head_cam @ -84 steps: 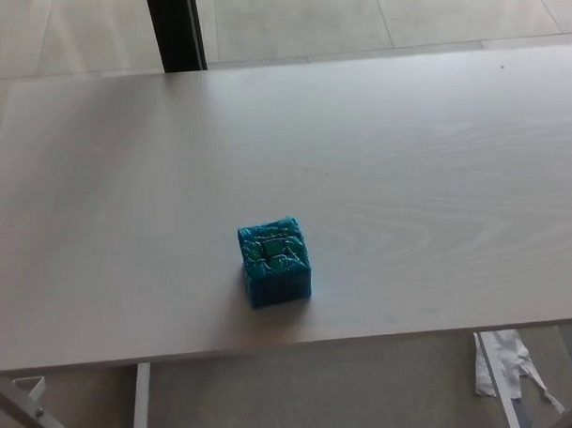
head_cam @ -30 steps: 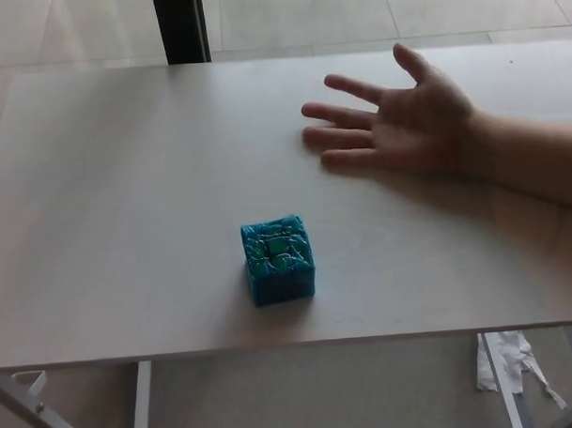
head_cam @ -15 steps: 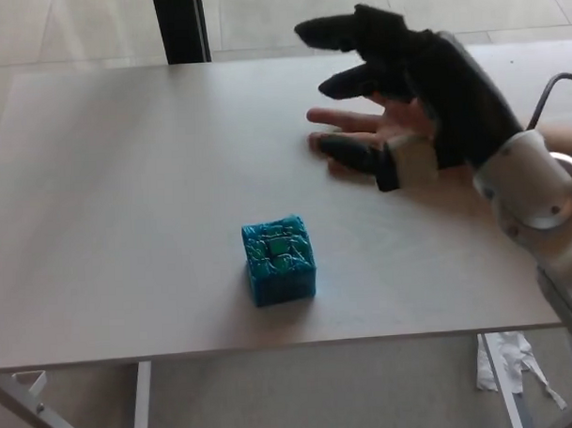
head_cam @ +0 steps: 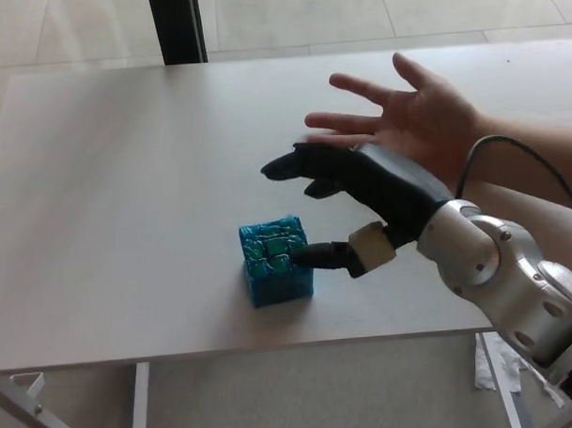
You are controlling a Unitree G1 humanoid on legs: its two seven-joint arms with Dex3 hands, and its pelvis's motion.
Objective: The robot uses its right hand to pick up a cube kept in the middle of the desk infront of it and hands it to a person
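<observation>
A blue-green patterned cube (head_cam: 275,262) sits on the pale desk (head_cam: 125,182), near its front edge. My right hand (head_cam: 347,198) reaches in from the right and hovers just right of and above the cube, open, its thumb tip touching or nearly touching the cube's right side and its two fingers stretched out above and behind it. A person's open hand (head_cam: 414,116), palm up, is held over the desk behind my right hand. My left hand is not in view.
A dark post (head_cam: 176,28) stands beyond the desk's far edge. White desk legs (head_cam: 140,402) and a crumpled white scrap (head_cam: 503,361) show below the front edge. Tiled floor lies beyond.
My right hand has dropped down and moved left, from over the person's palm to beside the cube. The person's hand has stayed in about the same place. The cube has not moved.
</observation>
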